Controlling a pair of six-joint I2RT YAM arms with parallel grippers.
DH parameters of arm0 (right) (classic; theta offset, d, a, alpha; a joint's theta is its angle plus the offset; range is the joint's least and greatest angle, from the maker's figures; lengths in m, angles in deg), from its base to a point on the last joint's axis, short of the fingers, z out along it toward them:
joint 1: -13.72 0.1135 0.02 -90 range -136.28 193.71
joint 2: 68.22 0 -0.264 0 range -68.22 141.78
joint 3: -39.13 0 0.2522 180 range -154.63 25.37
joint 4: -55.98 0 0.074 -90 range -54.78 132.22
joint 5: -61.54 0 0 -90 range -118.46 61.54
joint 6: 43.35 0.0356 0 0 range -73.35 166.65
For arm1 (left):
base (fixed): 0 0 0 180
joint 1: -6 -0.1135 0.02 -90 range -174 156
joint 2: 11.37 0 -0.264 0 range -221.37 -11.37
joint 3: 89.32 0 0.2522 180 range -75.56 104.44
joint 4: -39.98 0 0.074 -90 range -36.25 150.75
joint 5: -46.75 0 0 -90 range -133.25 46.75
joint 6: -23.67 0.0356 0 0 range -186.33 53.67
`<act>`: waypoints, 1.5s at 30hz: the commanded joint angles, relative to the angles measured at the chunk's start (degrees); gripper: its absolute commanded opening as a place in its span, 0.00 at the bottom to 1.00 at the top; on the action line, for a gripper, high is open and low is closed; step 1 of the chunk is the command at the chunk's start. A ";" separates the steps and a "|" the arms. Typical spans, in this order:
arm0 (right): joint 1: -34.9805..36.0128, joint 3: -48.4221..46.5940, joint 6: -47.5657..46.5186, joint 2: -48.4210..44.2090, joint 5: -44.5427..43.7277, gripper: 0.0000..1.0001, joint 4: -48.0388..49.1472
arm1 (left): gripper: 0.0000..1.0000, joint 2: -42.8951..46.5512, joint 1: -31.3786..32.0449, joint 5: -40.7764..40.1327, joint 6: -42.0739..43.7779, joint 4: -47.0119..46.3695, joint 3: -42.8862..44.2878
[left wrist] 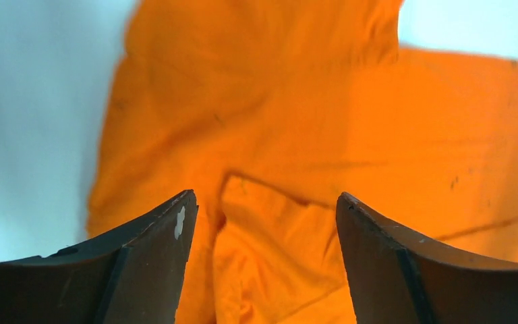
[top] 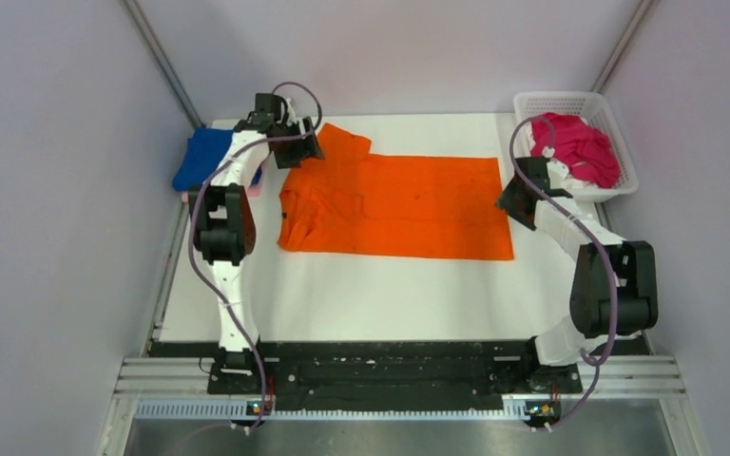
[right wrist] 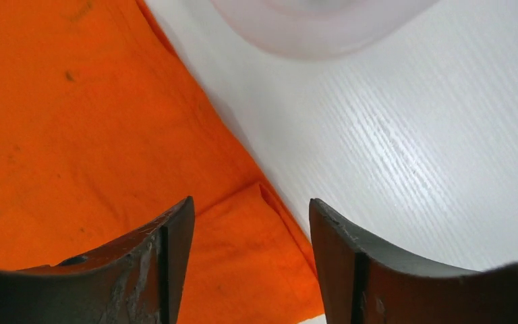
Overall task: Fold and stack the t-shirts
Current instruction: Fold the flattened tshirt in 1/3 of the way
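Observation:
A bright orange t-shirt (top: 399,204) lies spread flat on the white table, its near long side folded over and one sleeve sticking out at the far left. My left gripper (top: 297,147) is open above the shirt's far-left part; the left wrist view shows orange cloth (left wrist: 310,121) with a fold between its fingers. My right gripper (top: 515,201) is open over the shirt's right edge; the right wrist view shows a folded corner (right wrist: 243,229) below its fingers. A royal blue shirt (top: 204,157) lies folded at the far left on a pale pink one (top: 255,187). A magenta shirt (top: 578,147) is crumpled in the basket.
The white lattice basket (top: 618,142) stands at the table's far right corner. Grey walls close in on both sides and behind. A black rail with the arm bases runs along the near edge (top: 380,366).

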 commanded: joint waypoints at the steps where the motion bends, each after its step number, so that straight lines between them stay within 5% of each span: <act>1: -0.94 -6.20 -2.36 -0.77 -4.04 0.69 -2.98 | 0.81 -1.64 -1.31 -4.54 0.52 7.73 13.80; 6: -0.49 -0.13 -2.96 -8.41 3.63 0.97 -2.40 | 0.90 14.29 -0.02 3.09 -3.05 -1.07 -6.75; 10: 3.07 7.15 -2.59 -13.14 13.38 0.99 3.45 | 0.99 28.10 3.89 6.12 -6.45 -10.10 -29.41; 15: 9.62 8.79 -4.92 -10.50 18.99 0.99 8.08 | 0.99 33.34 7.99 5.18 -8.66 -12.20 -42.89; 26: 9.53 10.14 -3.88 -3.36 15.52 0.99 8.28 | 0.97 22.23 0.26 -5.86 -7.17 -8.65 -43.24; 39: 7.96 12.35 -2.70 1.69 11.18 0.99 9.88 | 0.95 24.14 -5.86 -12.19 -6.44 -5.87 -43.60; 45: 7.82 12.11 -2.52 0.99 9.70 0.99 8.03 | 0.96 27.08 -7.48 -23.28 -8.21 -4.05 -44.83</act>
